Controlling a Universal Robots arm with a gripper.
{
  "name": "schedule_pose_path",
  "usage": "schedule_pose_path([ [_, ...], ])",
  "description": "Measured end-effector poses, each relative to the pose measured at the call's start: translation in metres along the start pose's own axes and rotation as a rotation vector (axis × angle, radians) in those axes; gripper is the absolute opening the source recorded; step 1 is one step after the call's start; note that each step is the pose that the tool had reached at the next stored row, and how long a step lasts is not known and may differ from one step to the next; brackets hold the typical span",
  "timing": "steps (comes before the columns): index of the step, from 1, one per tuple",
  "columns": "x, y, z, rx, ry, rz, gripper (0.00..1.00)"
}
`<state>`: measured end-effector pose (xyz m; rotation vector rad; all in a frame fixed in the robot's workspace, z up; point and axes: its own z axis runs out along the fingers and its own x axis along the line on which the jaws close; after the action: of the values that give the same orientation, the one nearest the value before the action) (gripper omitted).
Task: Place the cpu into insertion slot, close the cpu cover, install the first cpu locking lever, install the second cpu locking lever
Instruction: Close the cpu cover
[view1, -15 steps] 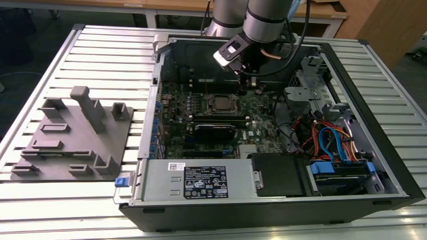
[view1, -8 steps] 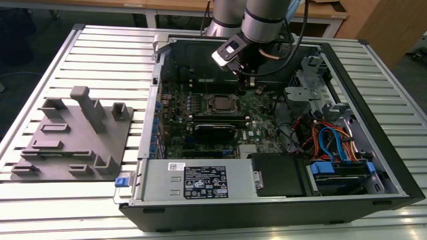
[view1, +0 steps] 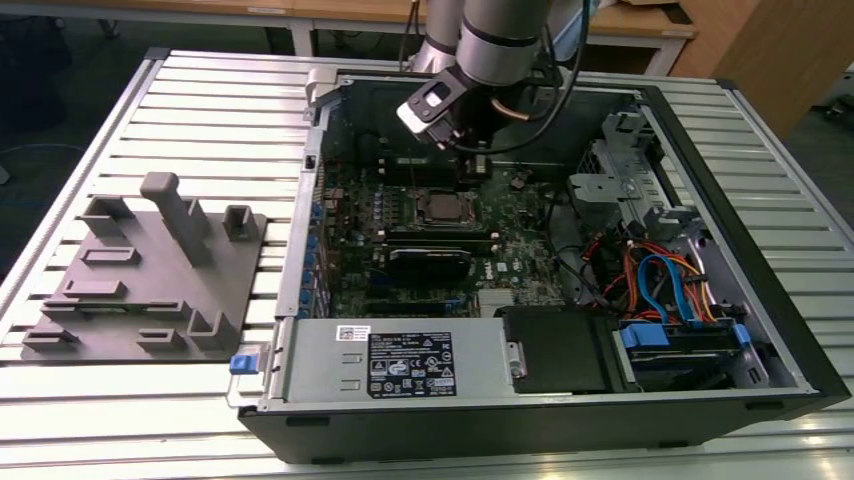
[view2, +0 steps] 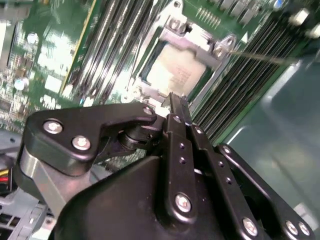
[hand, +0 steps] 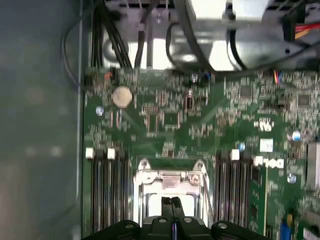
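Observation:
The cpu (view2: 174, 73) lies pale and flat in the insertion slot (view1: 439, 208) on the green motherboard. The silver cpu cover (hand: 170, 176) lies down over it, and its window frames the chip's face. A thin metal lever (view2: 260, 56) runs out from one corner of the socket. My gripper (view2: 178, 104) hangs just above the socket's edge with its two black fingers pressed together and nothing between them. In the first wrist view the gripper (hand: 171, 202) shows over the chip's face. In the exterior view the gripper (view1: 469, 172) sits just behind the socket.
The open computer case (view1: 747, 250) lies on a slatted metal table. Black memory slots (hand: 105, 195) flank the socket. Cables (view1: 654, 275) and a drive cage fill the exterior view's right. A grey fixture block (view1: 147, 270) stands on the exterior view's left.

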<state>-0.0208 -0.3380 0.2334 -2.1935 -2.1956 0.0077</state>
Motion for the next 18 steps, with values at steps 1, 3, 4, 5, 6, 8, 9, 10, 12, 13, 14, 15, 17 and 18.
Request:
schedule_pose_path([
  [1, 0.0, -0.0033, 0.0006, 0.0, 0.0, 0.0, 0.11],
  [3, -0.0003, -0.0098, 0.0021, 0.0001, -0.0001, 0.0, 0.11],
  [4, -0.0008, -0.0128, 0.0029, 0.0001, -0.0003, 0.0, 0.11],
  [5, -0.0014, -0.0156, 0.004, 0.0001, -0.0002, 0.0, 0.11],
  [6, -0.0024, -0.0178, 0.0051, 0.0001, -0.0001, -0.001, 0.11],
  [8, -0.0032, -0.0216, 0.0077, 0.0, 0.0, -0.005, 0.11],
  [9, -0.0034, -0.0231, 0.0089, 0.0002, -0.0003, -0.008, 0.11],
  [10, -0.0035, -0.0254, 0.0101, 0.0004, -0.0007, -0.015, 0.11],
  [12, -0.0035, -0.0259, 0.0102, 0.0005, -0.0007, -0.015, 0.11],
  [13, -0.0035, -0.0259, 0.0102, 0.0005, -0.0007, -0.015, 0.11],
  [14, -0.0035, -0.0259, 0.0102, 0.0005, -0.0007, -0.015, 0.11],
  [15, -0.0035, -0.0261, 0.0103, 0.0004, -0.0006, -0.015, 0.11],
  [17, -0.0035, -0.0264, 0.0104, 0.0004, -0.0006, -0.015, 0.11],
  [18, -0.0035, -0.0266, 0.0104, 0.0004, -0.0006, -0.015, 0.11],
])
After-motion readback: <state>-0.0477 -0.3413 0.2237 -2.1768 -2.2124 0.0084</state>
